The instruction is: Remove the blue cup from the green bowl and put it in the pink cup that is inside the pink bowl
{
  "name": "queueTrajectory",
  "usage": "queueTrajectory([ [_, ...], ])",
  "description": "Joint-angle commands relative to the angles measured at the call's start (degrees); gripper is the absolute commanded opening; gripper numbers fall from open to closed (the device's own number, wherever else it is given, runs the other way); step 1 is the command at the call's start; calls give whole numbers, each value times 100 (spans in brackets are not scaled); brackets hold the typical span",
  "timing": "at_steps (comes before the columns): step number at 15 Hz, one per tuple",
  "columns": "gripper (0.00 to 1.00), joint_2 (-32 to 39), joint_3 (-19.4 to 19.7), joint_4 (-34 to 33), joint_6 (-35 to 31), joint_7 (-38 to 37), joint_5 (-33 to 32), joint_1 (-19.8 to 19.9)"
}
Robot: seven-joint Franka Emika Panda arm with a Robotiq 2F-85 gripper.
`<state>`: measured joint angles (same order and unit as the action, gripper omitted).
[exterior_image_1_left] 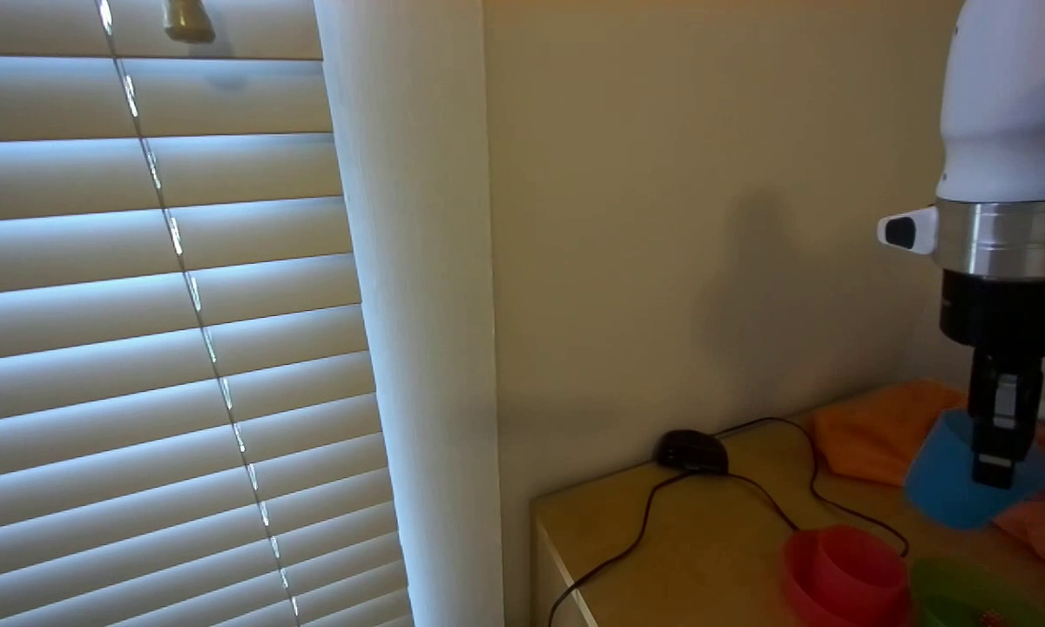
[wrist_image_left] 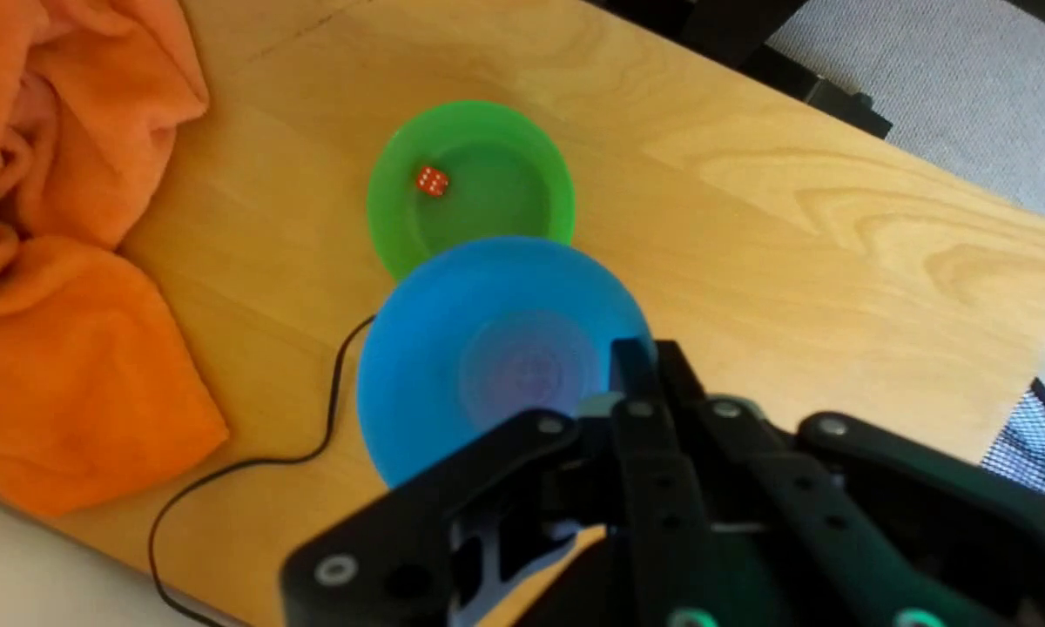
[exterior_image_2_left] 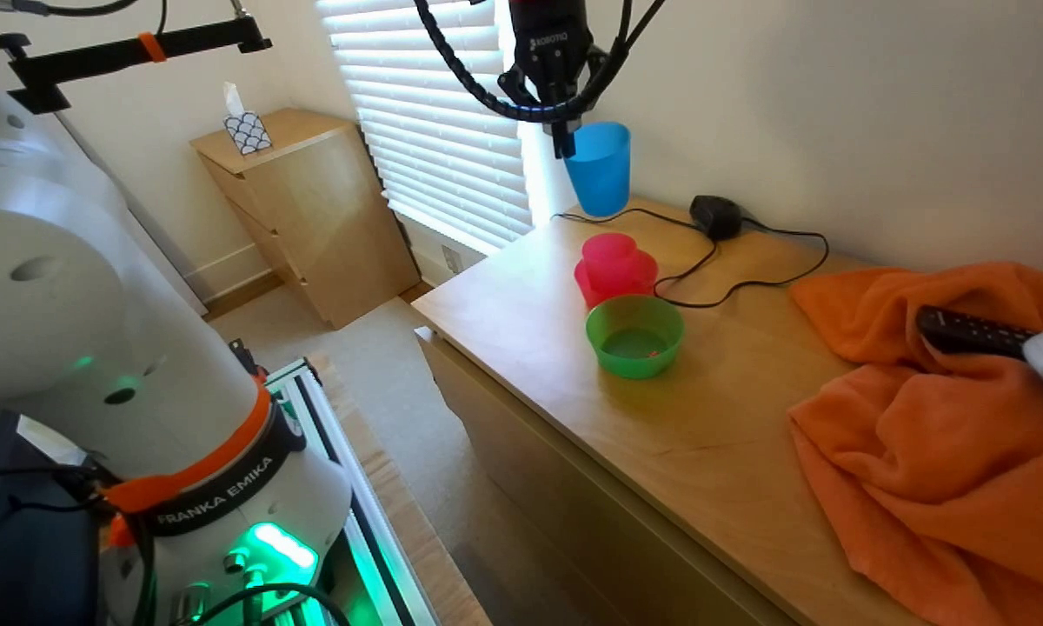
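Black gripper (wrist_image_left: 651,353), lower right of the wrist view, pinches the blue cup (wrist_image_left: 418,374) by its rim above the desk (exterior_image_2_left: 730,435), while the pink cup (exterior_image_2_left: 609,248), inside the pink bowl (exterior_image_1_left: 800,575), lies below it in both exterior views, so mainly lowering seems next.

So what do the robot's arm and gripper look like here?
The arm is white and rounded, with a silver collar above the gripper, an orange strip and a black band lettered FRANKA EMIKA, a green light below. The gripper is black, marked ROBOTIQ, with a black cable looping past it.
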<state>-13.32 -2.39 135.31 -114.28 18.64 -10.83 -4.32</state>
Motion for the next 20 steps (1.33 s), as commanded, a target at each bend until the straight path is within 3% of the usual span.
queueTrajectory([
  [1,1,205,-132,133,-456,194,-38,-198],
  [10,1,1105,-343,-134,-818,17,-392,-237],
  [20,1,1473,-344,-306,-842,-369,-908,-228],
])
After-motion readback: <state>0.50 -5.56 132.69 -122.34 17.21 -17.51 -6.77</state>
